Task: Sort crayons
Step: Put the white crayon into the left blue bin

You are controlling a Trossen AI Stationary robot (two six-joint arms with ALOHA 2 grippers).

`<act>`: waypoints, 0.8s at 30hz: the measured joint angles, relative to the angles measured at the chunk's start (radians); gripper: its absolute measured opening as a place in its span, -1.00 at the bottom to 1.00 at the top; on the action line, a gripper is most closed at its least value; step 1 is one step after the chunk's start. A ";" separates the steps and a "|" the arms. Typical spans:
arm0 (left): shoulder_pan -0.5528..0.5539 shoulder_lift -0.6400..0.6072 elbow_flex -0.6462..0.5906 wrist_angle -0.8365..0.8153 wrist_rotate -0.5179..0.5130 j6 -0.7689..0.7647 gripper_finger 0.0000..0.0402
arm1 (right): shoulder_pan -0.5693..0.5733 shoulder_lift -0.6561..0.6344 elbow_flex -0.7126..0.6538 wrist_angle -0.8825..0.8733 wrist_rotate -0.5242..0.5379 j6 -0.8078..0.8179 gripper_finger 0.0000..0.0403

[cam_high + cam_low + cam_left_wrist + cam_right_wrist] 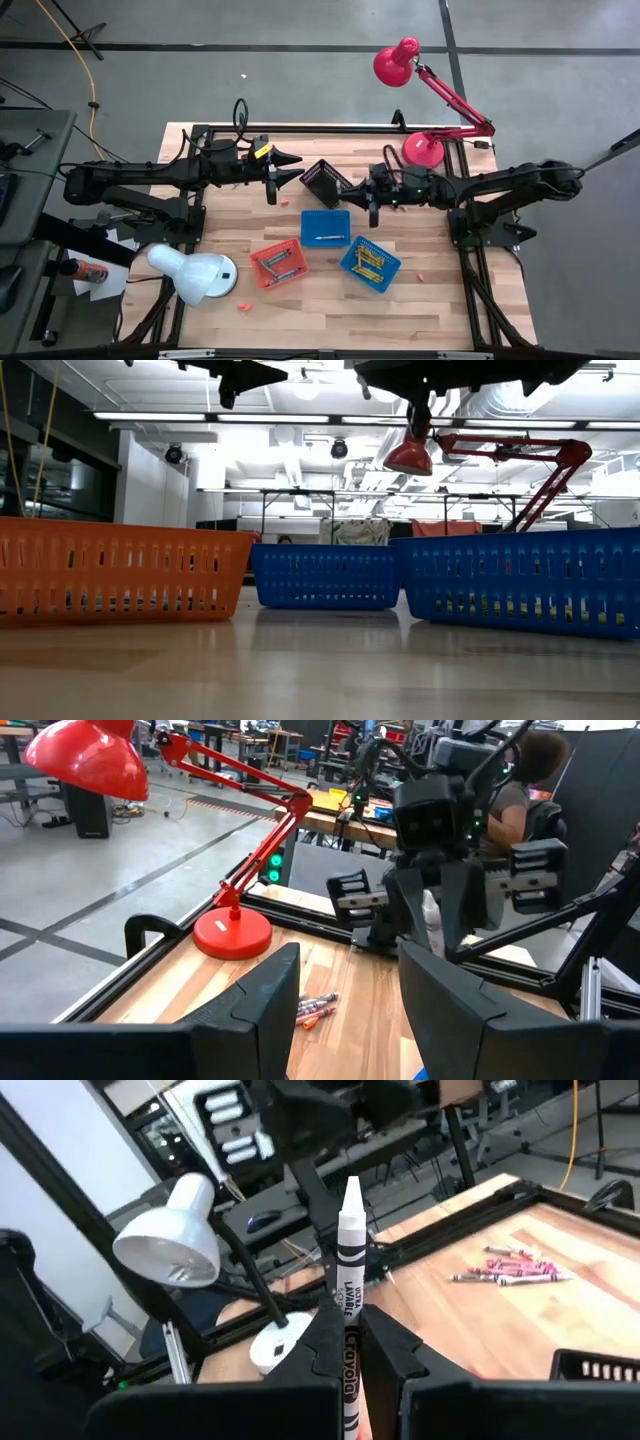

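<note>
My right gripper (358, 188) hangs level over the table's middle, shut on a white crayon (347, 1250) with a black-printed wrapper. Facing it from the left, my left gripper (292, 170) stands open with nothing between its fingers (345, 1010). A black basket (325, 180) sits between and below them. Three baskets stand nearer the front: blue (325, 227), blue (370, 263) and orange (279, 263), each with crayons lying in it. Loose crayons lie on the wood (510, 1268), (315, 1010), (245, 305). My right gripper pinches the white crayon by its wrapper (347, 1330) between the two fingers (318, 1342), which come level from the table's right. The crayon's pointed end (351, 1190) stands free beyond the fingers. The crayon is lifted clear of the table.
A white lamp (195, 272) stands at the front left and a red desk lamp (425, 148) at the far right corner. A black frame (330, 130) runs along the table's far edge. A person (520, 780) sits beyond the table.
</note>
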 joint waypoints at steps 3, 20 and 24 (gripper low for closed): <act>0.000 0.000 0.000 -0.001 0.000 0.000 -0.21 | 0.025 0.035 0.061 -0.112 -0.001 -0.021 -1.00; 0.000 0.000 0.000 -0.022 0.000 -0.033 -0.21 | 0.026 0.490 0.494 -0.743 -0.054 -0.491 -0.90; 0.000 0.000 0.000 -0.022 0.000 -0.061 -0.21 | 0.011 0.549 0.494 -0.754 -0.053 -0.490 -0.88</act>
